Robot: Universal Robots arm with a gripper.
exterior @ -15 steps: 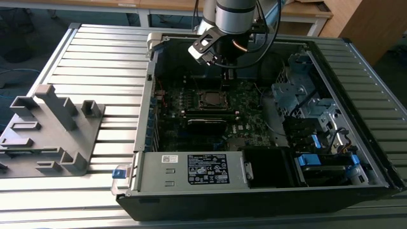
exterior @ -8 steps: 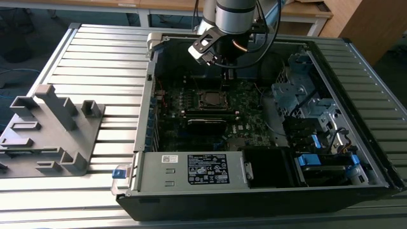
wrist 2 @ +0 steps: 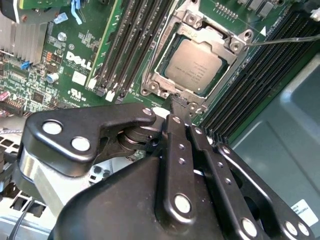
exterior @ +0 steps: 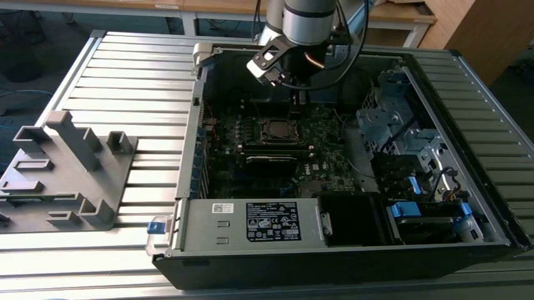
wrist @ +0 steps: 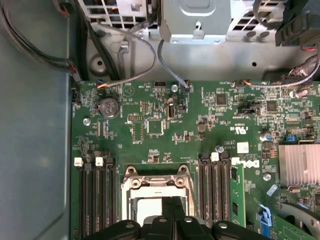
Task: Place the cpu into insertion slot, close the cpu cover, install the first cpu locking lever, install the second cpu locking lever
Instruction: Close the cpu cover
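— Black links and bolts of the tool sit closest to the lens in the second wrist view. How do its fingers stand?

— Pressed together into one narrow tip, with no gap between them. The tip sits at the edge of the cpu cover, at the corner nearest the tool. I cannot tell whether it touches the metal.

— And where is the cpu?

— The cpu lies flat in the insertion slot, grey metal top up. The cover is down around it, a silvery frame, and the chip shows through its window.

— Anything at the socket's side?

— A thin metal rod runs from one corner of the frame out across a bank of black memory slots. Whether it is latched I cannot tell. A second bank lies on the socket's other side.

— What does the first wrist view add?

— There the tool is over the socket, fingers together, with memory slots on both sides of it. Beyond is the green motherboard, carrying a coin battery and a finned heatsink.

— And from outside?

— In the exterior view, the arm comes down into the far part of the open computer case, just beyond the slot in the middle of the board. A labelled metal box sits along the case's near wall. The case lies on a slatted tabletop. A grey plastic fixture stands on the exterior view's left, apart from the case.
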